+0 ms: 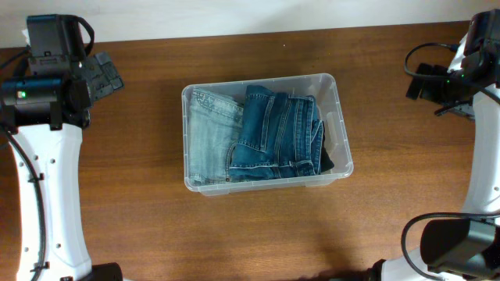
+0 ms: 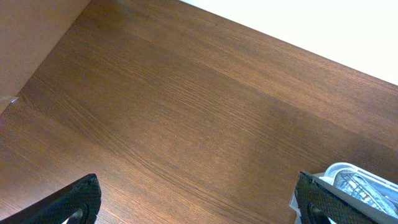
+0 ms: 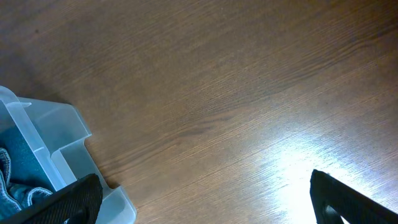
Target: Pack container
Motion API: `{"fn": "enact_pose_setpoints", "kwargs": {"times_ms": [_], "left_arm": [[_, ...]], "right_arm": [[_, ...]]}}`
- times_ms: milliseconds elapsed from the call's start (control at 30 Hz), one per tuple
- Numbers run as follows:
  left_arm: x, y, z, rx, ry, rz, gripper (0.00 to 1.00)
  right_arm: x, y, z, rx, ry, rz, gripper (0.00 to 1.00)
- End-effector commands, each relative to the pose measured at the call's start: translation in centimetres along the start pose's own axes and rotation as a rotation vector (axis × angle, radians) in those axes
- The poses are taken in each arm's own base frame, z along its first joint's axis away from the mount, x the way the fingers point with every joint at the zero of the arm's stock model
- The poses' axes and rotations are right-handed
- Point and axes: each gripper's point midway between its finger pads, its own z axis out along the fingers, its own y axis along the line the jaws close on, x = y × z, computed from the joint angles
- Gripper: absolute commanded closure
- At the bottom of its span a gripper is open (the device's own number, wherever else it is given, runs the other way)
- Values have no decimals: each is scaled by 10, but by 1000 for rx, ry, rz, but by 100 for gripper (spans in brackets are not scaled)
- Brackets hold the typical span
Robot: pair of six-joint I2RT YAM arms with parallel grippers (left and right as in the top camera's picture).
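The clear plastic container [image 1: 341, 129] sits in the middle of the wooden table. Inside it lie folded light blue jeans [image 1: 209, 136] on the left and folded dark blue jeans [image 1: 277, 133] on the right. My left gripper [image 1: 105, 74] is raised at the far left, open and empty; in the left wrist view [image 2: 199, 208] a corner of the container [image 2: 348, 174] shows at the lower right. My right gripper [image 1: 418, 82] is raised at the far right, open and empty; in the right wrist view [image 3: 202, 202] the container's corner [image 3: 56, 130] shows at the left.
The brown wooden table [image 1: 258, 234] surrounds the container on all sides. A pale wall edge [image 1: 250, 16] runs along the back. The white arm bodies stand at the left [image 1: 47, 203] and right [image 1: 484, 179] edges.
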Motion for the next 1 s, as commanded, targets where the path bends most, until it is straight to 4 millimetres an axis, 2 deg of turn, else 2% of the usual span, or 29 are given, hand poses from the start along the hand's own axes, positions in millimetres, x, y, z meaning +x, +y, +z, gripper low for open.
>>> {"fn": "enact_pose_setpoints", "kwargs": {"times_ms": [0,100,200,333,433,533,667,800,967], "left_arm": [[1,0,2,2,7,4,1],[1,0,2,2,7,4,0],[1,0,2,2,7,4,1],[1,0,2,2,7,4,1],[1,0,2,2,7,4,0],[1,0,2,2,7,4,1],[1,0,2,2,7,4,1],[1,0,2,2,7,4,1],[1,0,2,2,7,4,1]], "right_arm": [[-2,-2,0,9,-4,9,1],[-2,-1,-1,8,-6,8,1],[-1,9,-10,-7,-27,-17,1],[8,48,-35,-66,-81,-114,1],[24,91,-59,-137,-122,-227,1],[50,139,-86,-227,-158,-366,1],[94,193,-119,-348,-186,-548,1],[139,228,-149,-454,-201,-703,1],[182,249,-178,-554,-215,-834,1]]}}
